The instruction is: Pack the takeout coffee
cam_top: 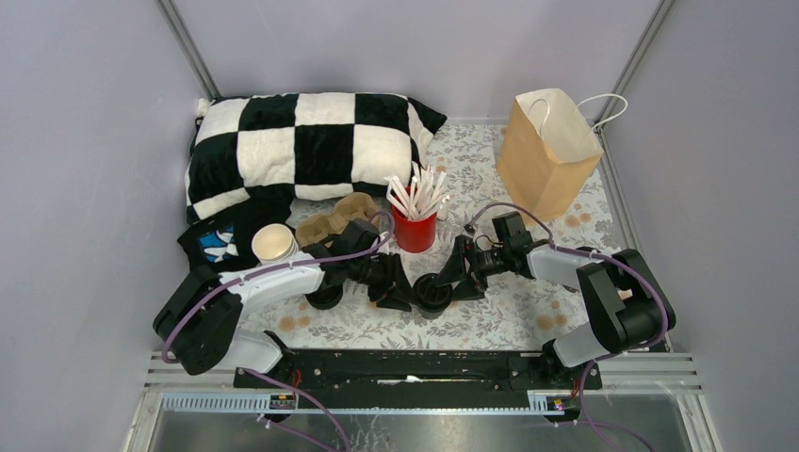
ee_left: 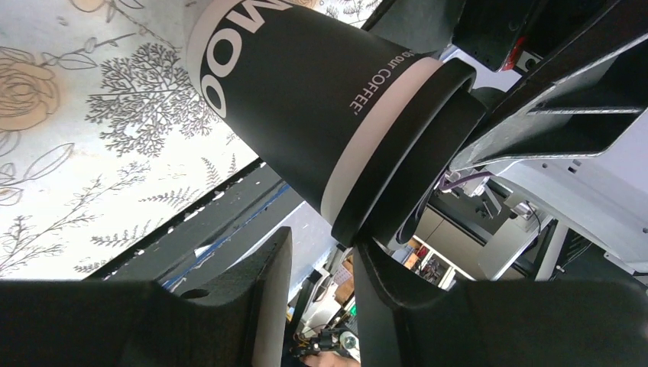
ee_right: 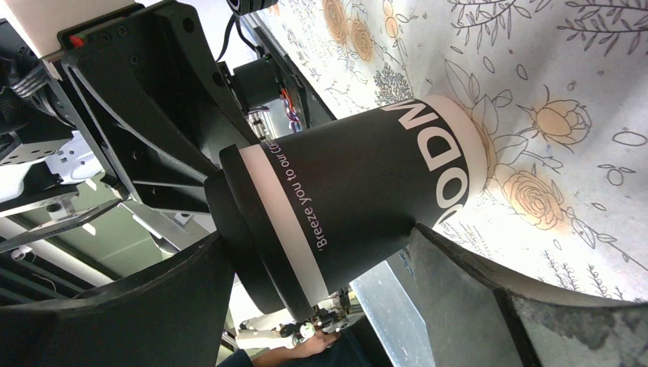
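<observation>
One takeout coffee cup (cam_top: 433,294), dark-sided with a black lid, stands on the flowered cloth between my two grippers. In the left wrist view this cup (ee_left: 306,99) fills the top, and its lid rim (ee_left: 413,153) rests against one fingertip. My left gripper (ee_left: 325,245) has a narrow gap with nothing in it. My right gripper (ee_right: 319,235) is spread wide around the cup (ee_right: 367,183), its lower finger (ee_right: 458,290) touching the cup's side. A second dark lidded cup (cam_top: 325,297) shows partly under the left arm.
A brown paper bag (cam_top: 551,151) stands open at the back right. A red cup of white sticks (cam_top: 415,226), a cardboard carrier (cam_top: 339,221) and a stack of cream cups (cam_top: 273,243) sit behind the arms. A checked pillow (cam_top: 301,141) lies at the back left.
</observation>
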`<move>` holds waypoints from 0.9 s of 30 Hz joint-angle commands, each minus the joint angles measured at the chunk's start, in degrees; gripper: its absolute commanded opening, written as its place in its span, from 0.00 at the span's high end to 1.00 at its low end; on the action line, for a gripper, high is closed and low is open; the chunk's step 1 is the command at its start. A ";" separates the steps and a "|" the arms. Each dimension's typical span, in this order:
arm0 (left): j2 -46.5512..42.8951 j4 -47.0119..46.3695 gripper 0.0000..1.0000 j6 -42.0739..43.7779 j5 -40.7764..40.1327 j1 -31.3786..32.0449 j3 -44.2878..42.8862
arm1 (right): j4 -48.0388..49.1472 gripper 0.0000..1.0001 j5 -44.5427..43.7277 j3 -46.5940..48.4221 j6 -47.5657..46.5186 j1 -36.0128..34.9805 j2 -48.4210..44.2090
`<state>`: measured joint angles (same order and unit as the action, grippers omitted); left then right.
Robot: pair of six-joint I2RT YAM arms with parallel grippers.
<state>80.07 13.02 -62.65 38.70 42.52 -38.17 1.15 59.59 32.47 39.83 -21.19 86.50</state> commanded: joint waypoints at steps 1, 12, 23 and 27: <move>12.74 22.14 0.68 6.03 -32.55 4.55 7.36 | -6.94 0.14 -22.07 -3.56 -3.71 0.93 2.88; -2.10 24.36 0.49 16.57 -31.10 4.65 -10.11 | -21.79 0.09 -19.72 6.46 -12.55 0.89 -3.69; -9.31 25.94 0.30 23.98 -25.72 4.67 -17.33 | -38.96 0.00 -21.68 22.47 -17.57 0.55 -8.82; -13.06 28.25 0.25 24.17 -26.85 4.66 -19.30 | -46.49 0.00 -34.47 30.68 -20.92 -6.10 -11.35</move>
<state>71.59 38.74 -40.95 13.58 47.18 -53.17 -35.70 37.21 55.09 23.53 -21.50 79.13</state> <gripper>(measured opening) 0.730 0.994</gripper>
